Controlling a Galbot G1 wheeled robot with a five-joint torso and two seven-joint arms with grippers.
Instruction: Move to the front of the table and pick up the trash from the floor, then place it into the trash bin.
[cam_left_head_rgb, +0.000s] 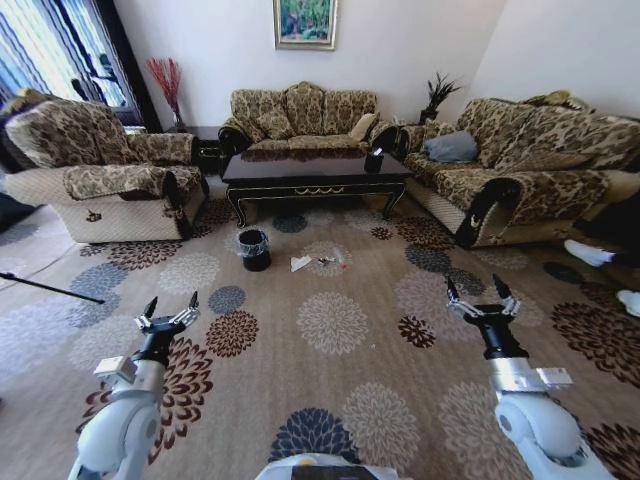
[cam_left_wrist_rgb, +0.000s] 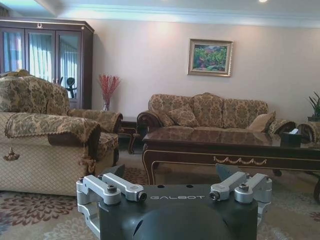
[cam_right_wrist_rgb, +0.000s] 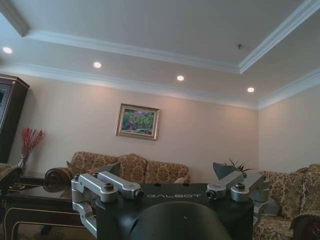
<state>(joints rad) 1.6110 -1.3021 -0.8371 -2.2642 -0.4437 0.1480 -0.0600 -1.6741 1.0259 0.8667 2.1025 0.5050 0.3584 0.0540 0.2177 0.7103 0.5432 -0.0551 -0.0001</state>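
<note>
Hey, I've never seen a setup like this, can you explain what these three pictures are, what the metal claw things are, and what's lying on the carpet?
This is a two-armed robot on wheels in a living room. The wide picture comes from a camera on its head, looking down at the carpet. The left tool and the right tool are the claws on its arms; both are open, hold nothing and hover above the carpet. The other two pictures come from cameras on each wrist, looking out past the left tool and the right tool toward the sofas. Ahead stands a dark table. On the carpet before it are a small black trash bin and, beside it, a few bits of trash, including a white paper scrap.
</note>
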